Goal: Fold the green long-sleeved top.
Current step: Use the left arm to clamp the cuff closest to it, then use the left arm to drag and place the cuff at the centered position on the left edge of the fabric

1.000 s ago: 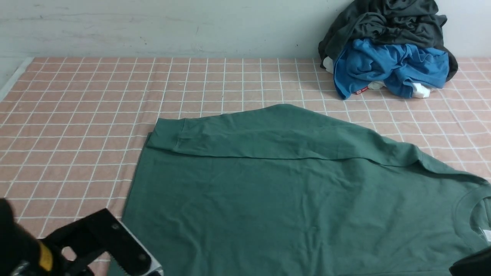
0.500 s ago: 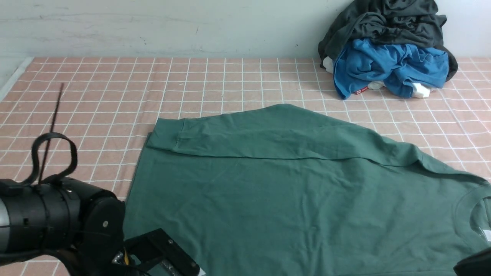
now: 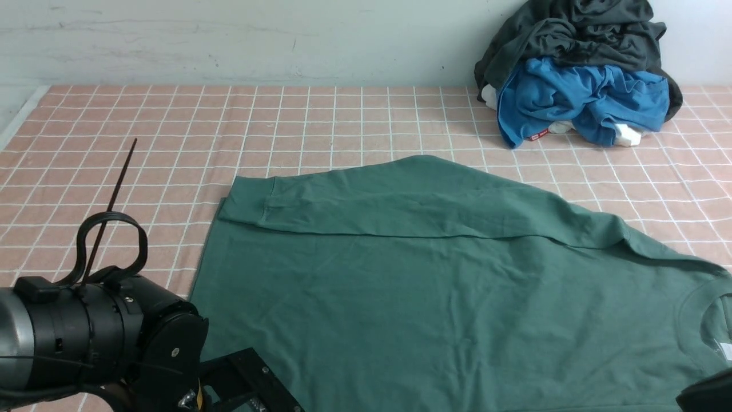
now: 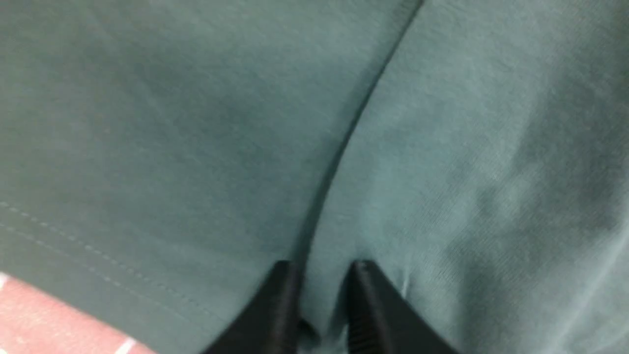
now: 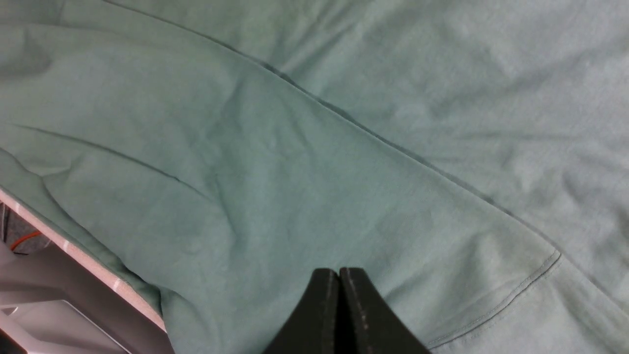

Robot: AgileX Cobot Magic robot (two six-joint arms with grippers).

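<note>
Behind the left tool (image 4: 324, 269), a black cylindrical wrist (image 3: 86, 337) with a silver band (image 3: 14, 343) is being shown. A looped black cable (image 3: 139, 243) and a thin black tie-end (image 3: 117, 183) are being carried above it. Screws (image 3: 175, 351) and a yellow mark (image 3: 198, 396) are being displayed beside the tool's black bracket (image 3: 251, 377). Black tapered fingers (image 4: 280, 305) are being shown here and on the right tool (image 5: 339, 275).

Nothing reading clearly. Small red tag (image 3: 538, 135) sitting at the blue garment's (image 3: 583, 100) lower edge, white marks too tiny to read. White neck label (image 3: 726, 350) on the green top (image 3: 429, 286) showing blank.
</note>
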